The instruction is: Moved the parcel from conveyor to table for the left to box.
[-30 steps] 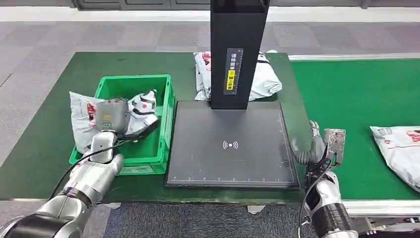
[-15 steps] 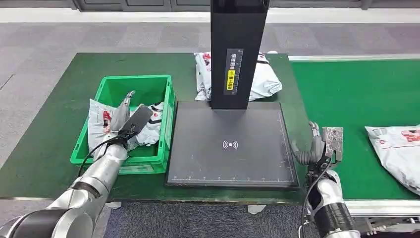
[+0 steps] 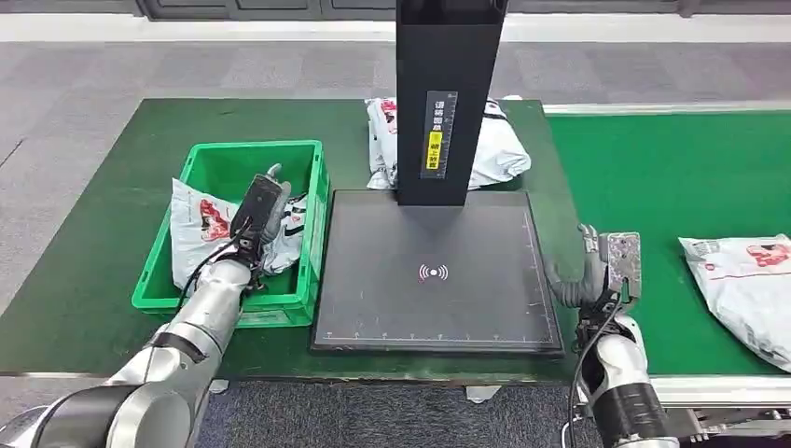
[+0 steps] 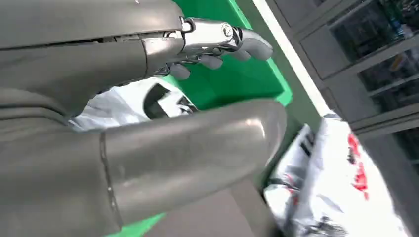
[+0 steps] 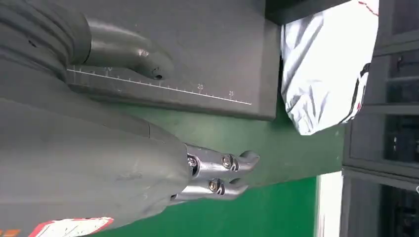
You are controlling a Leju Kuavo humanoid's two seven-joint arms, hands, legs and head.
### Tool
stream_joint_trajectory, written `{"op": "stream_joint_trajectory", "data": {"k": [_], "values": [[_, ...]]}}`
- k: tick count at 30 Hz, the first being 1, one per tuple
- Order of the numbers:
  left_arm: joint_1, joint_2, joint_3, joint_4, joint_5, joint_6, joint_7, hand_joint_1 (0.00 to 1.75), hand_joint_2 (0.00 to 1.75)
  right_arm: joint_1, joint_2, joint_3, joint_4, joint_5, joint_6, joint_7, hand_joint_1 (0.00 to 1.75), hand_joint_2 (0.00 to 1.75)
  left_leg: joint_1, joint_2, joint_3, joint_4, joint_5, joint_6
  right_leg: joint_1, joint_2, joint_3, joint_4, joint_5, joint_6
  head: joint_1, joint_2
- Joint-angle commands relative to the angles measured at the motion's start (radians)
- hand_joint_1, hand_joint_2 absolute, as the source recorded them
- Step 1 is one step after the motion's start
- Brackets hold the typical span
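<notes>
Green crate (image 3: 210, 161) on the left of the bench (image 3: 112, 187) holds a white parcel (image 3: 201, 227); the left hand (image 3: 259, 207) hovers over it, fingers (image 4: 232, 42) spread apart and holding nothing. The right hand (image 3: 602, 271) waits at the right edge of the black scanner plate (image 3: 434, 271), fingers apart, empty. Another parcel (image 3: 742, 280) lies on the conveyor (image 3: 672, 177), far right.

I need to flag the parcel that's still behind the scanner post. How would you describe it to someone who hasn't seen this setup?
Start at the tall black scanner post rising from the dark scan plate in the middle of the green table. The parcel lies on the table directly behind that post, partly hidden by it. Unlike the others, it is neither in the green bin nor on the conveyor.
</notes>
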Motion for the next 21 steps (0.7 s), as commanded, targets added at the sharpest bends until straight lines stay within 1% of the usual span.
{"op": "stream_joint_trajectory", "data": {"k": [1, 2, 3, 4, 5, 6, 7, 8, 9, 10, 11, 12, 13, 14, 15, 16, 17, 18, 19, 21], "values": [[-0.074, -0.046, 0.06, 0.039, 0.119, 0.02, -0.027, 0.0, 0.0, -0.015, 0.018, -0.124, 0.021, 0.078, -0.011, 0.019, 0.0, 0.0, 0.001, 0.001, -0.001, 0.001, -0.001, 0.0, 0.001, -0.005, 0.001, 0.0, -0.001, -0.001, 0.0, 0.0], [-0.061, -0.052, 0.04, 0.023, 0.116, 0.056, -0.05, 0.0, 0.0, -0.016, 0.0, -0.132, 0.046, 0.077, -0.009, 0.019, 0.0, 0.0, 0.001, 0.003, 0.0, 0.0, -0.001, 0.0, 0.002, -0.003, 0.001, -0.001, 0.0, -0.001, 0.0, 0.0], [-0.051, -0.058, 0.022, 0.014, 0.106, 0.076, -0.065, 0.0, 0.0, -0.019, -0.011, -0.133, 0.064, 0.083, -0.011, 0.019, 0.0, 1.75, 0.0, 0.001, 0.0, 0.0, 0.0, 0.0, 0.001, -0.004, 0.001, 0.0, -0.001, -0.001, 0.0, 0.0], [-0.035, -0.066, -0.015, -0.001, 0.08, 0.115, -0.085, 0.0, 0.0, -0.028, -0.023, -0.134, 0.089, 0.1, -0.023, 0.018, 0.0, 1.75, 0.001, 0.001, 0.001, -0.001, -0.001, 0.0, 0.002, -0.006, 0.003, -0.002, -0.001, -0.001, 0.0, 0.0], [-0.012, -0.08, -0.046, -0.023, 0.063, 0.139, -0.116, 0.0, 1.75, -0.032, -0.034, -0.133, 0.111, 0.12, -0.041, 0.025, 0.0, 1.75, 0.001, 0.001, 0.0, 0.0, 0.0, 0.0, 0.001, -0.004, 0.001, -0.001, -0.001, -0.001, 0.0, 0.0], [0.014, -0.092, -0.086, -0.048, 0.064, 0.149, -0.117, 0.0, 1.75, -0.035, -0.04, -0.139, 0.132, 0.136, -0.046, 0.029, 0.0, 1.75, 0.001, 0.002, 0.001, -0.001, -0.001, 0.0, 0.002, -0.005, 0.003, -0.002, -0.001, -0.001, 0.0, 0.0], [0.046, -0.1, -0.16, -0.072, 0.054, 0.152, -0.111, 0.0, 1.75, -0.03, -0.044, -0.149, 0.143, 0.173, -0.069, 0.028, 0.0, 1.75, 0.0, 0.0, 0.002, -0.002, 0.0, 0.001, 0.001, -0.006, 0.004, -0.003, -0.001, 0.0, 0.0, 0.0], [0.066, -0.108, -0.204, -0.083, 0.055, 0.13, -0.102, 0.0, 1.75, -0.026, -0.051, -0.151, 0.155, 0.21, -0.089, 0.047, 0.0, 1.75, 0.0, 0.0, 0.001, -0.001, 0.0, 0.0, 0.0, -0.004, 0.002, -0.002, -0.001, 0.0, 0.0, 0.0], [0.08, -0.115, -0.236, -0.091, 0.062, 0.127, -0.094, 0.0, 1.75, -0.026, -0.051, -0.163, 0.163, 0.231, -0.103, 0.049, 0.0, 1.75, -0.001, 0.0, 0.003, -0.003, 0.0, 0.001, 0.0, -0.007, 0.005, -0.004, -0.001, 0.0, 0.0, 0.0], [0.094, -0.12, -0.28, -0.101, 0.062, 0.131, -0.091, 0.0, 1.75, -0.036, -0.053, -0.171, 0.183, 0.276, -0.128, 0.053, 0.0, 1.75, 0.0, 0.0, 0.001, -0.001, -0.001, 0.001, 0.0, -0.004, 0.003, -0.003, -0.001, 0.0, 0.0, 0.0], [0.103, -0.129, -0.312, -0.105, 0.07, 0.13, -0.093, 0.0, 1.75, -0.049, -0.057, -0.177, 0.205, 0.316, -0.151, 0.064, 0.0, 1.75, -0.001, -0.001, 0.003, -0.003, -0.001, 0.002, 0.0, -0.007, 0.006, -0.004, -0.001, 0.0, 0.0, 0.0], [0.108, -0.142, -0.343, -0.106, 0.092, 0.12, -0.1, 0.0, 1.75, -0.07, -0.058, -0.196, 0.238, 0.367, -0.205, 0.069, 0.0, 1.75, 0.0, 0.0, 0.001, -0.001, -0.002, 0.002, 0.0, -0.005, 0.004, -0.003, -0.001, 0.0, 0.0, 0.0], [0.107, -0.158, -0.365, -0.096, 0.108, 0.117, -0.093, 0.0, 1.75, -0.085, -0.057, -0.217, 0.262, 0.397, -0.231, 0.074, 0.0, 1.75, -0.001, 0.001, 0.002, -0.002, -0.002, 0.002, 0.0, -0.005, 0.004, -0.004, -0.001, 0.0, 0.0, 0.0], [0.105, -0.17, -0.379, -0.086, 0.115, 0.12, -0.096, 0.0, 1.75, -0.094, -0.059, -0.228, 0.28, 0.414, -0.25, 0.077, 0.0, 1.75, -0.001, 0.0, -0.001, 0.0, -0.002, 0.002, 0.0, -0.004, 0.002, -0.003, -0.001, 0.0, 0.0, 0.0], [0.105, -0.17, -0.379, -0.086, 0.115, 0.12, -0.096, 0.0, 1.75, -0.094, -0.059, -0.228, 0.28, 0.414, -0.25, 0.077, 0.0, 1.75, -0.001, 0.003, 0.001, -0.001, -0.002, 0.002, 0.0, -0.005, 0.003, -0.003, -0.001, 0.0, 0.0, 0.0], [0.106, -0.18, -0.384, -0.085, 0.117, 0.131, -0.095, 0.0, 1.75, -0.095, -0.064, -0.232, 0.287, 0.413, -0.247, 0.076, 0.0, 1.75, -0.001, 0.001, -0.001, 0.0, -0.002, 0.002, 0.0, -0.004, 0.001, -0.003, -0.001, 0.0, 0.0, 0.0], [0.106, -0.18, -0.384, -0.085, 0.117, 0.131, -0.095, 0.0, 1.75, -0.095, -0.064, -0.232, 0.287, 0.413, -0.247, 0.076, 0.0, 1.75, -0.001, 0.003, 0.001, 0.0, -0.003, 0.002, 0.0, -0.005, 0.003, -0.004, -0.001, 0.0, 0.0, 0.0], [0.094, -0.179, -0.396, -0.064, 0.13, 0.116, -0.093, 0.0, 1.75, -0.108, -0.064, -0.243, 0.318, 0.435, -0.267, 0.075, 0.0, 1.75, -0.001, 0.001, -0.001, 0.0, -0.003, 0.003, 0.0, -0.004, 0.002, -0.003, -0.001, 0.0, 0.0, 0.0], [0.083, -0.187, -0.414, -0.043, 0.145, 0.113, -0.096, 0.0, 1.75, -0.129, -0.077, -0.259, 0.364, 0.46, -0.291, 0.074, 0.0, 1.75, -0.001, 0.003, 0.0, -0.001, -0.003, 0.003, 0.0, -0.004, 0.003, -0.004, -0.001, 0.0, 0.0, 0.0], [0.061, -0.19, -0.475, -0.017, 0.194, 0.116, -0.091, 0.0, 1.75, -0.174, -0.119, -0.276, 0.473, 0.474, -0.294, 0.059, 0.0, 1.75, -0.001, 0.005, 0.001, -0.001, -0.003, 0.003, 0.0, -0.003, 0.003, -0.004, -0.001, -0.001, 0.0, 0.0]]}}
